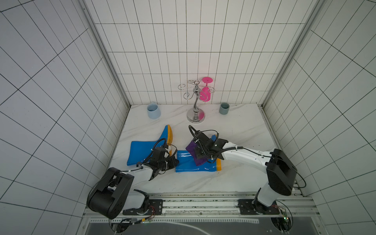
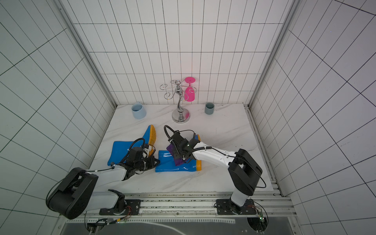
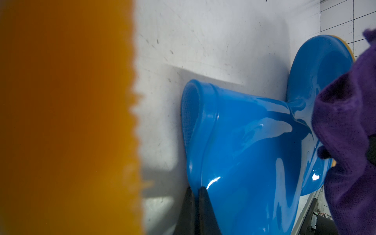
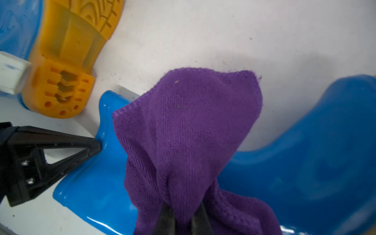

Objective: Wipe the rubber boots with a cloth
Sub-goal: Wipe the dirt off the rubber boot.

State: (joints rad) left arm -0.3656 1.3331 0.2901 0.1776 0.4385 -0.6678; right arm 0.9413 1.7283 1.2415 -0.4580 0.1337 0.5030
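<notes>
Bunching the cloth (image 4: pixel 189 126) in a fold, the right gripper (image 4: pixel 184 218) has its jaws clamped on it, and the loose part drapes over the ankle of the near boot (image 1: pixel 189 167). That boot lies on its side at the middle of the table (image 1: pixel 244 132), with its mouth toward 9 o'clock, heel toward 3 and toe toward 12. The left gripper (image 3: pixel 196 193) is pinched together on the rim (image 3: pixel 207 126) of that mouth, at 9 o'clock of the cloth. The far boot (image 1: pixel 142 150) also lies flat, at about 10 o'clock of the near one, with its mouth toward 9 and its sole toward 3; neither gripper holds it. The cloth is soft and limp, so it probably wipes best pressed down under the fingers, not trailed by a corner. The boots are glossy (highlights streak the shaft in the left wrist view), so they are likely slick. The shaft creases at the ankle, which suggests a thin wall that gives under pressure. Hollow rubber is likely light enough to skate on the smooth table when rubbed, so the rim is a sensible anchor. The stiffer sole edge would be the alternative.
</notes>
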